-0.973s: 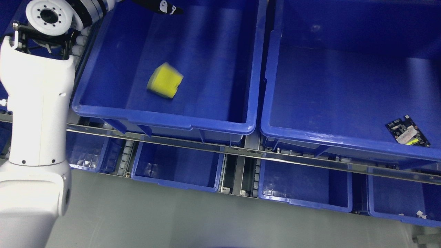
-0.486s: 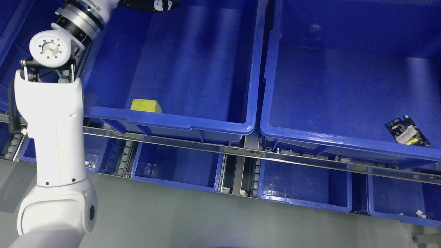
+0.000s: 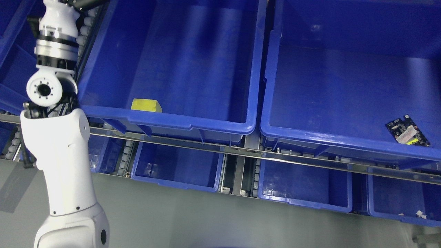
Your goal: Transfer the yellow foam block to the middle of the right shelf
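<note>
A grey floor (image 3: 193,220) runs below a metal rack (image 3: 241,153) holding blue plastic bins on two levels. The upper level carries two large, smooth-walled bins side by side, their rims nearly touching at a narrow gap. The left bin (image 3: 251,69) is deep and wide, and its floor is almost all free; the only thing in it is the yellow block (image 3: 146,105), lying flat against the near wall toward the near-left corner, its lower part hidden by the rim. The right bin (image 3: 272,69) is just as roomy, with a small dark circuit board (image 3: 407,131) tilted in its near-right corner, well apart from the block. Below the rail sit smaller bins (image 3: 177,167), open at the top; one at the far right has small white bits in its corner.

The left arm (image 3: 60,155), white and glossy with a round joint, rises along the outer left side of the left bin. Its hand is cut off by the top edge, so I cannot tell its finger state; nothing grips the block.
</note>
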